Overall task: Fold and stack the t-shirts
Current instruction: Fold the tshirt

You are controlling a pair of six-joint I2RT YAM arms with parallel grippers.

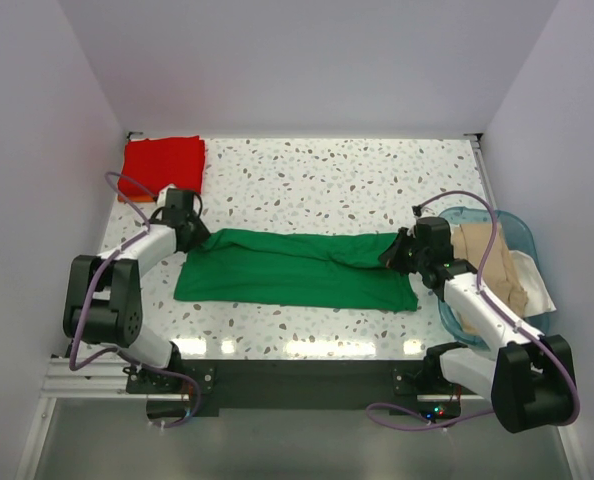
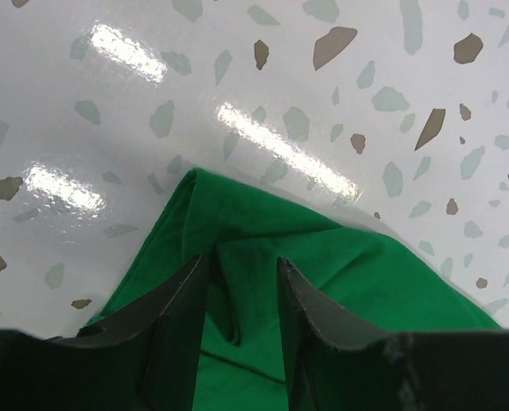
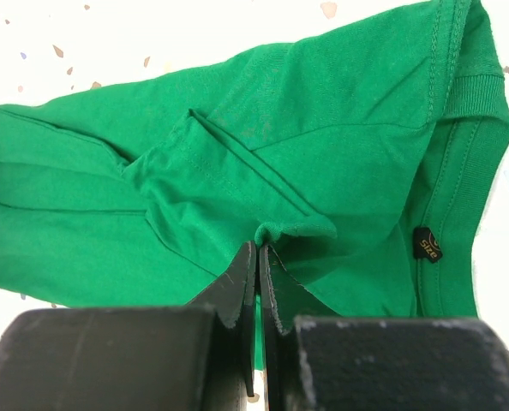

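The right hand [image 3: 259, 250] pinches the green t-shirt [image 1: 297, 270]; the left hand [image 2: 242, 261] gapes half-open over loose cloth, so one-sided pulling could skew it.

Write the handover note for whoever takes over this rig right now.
Left claw: open over the left end of the green t-shirt, not gripping.
Right claw: shut on a fold of it near the collar.
Done: red t-shirt lies folded at the far left corner; the green one is folded lengthwise into a strip mid-table.
Beige garment and white garment are in the blue basket.
To do: finish the green fold, stack it, then the basket's contents.
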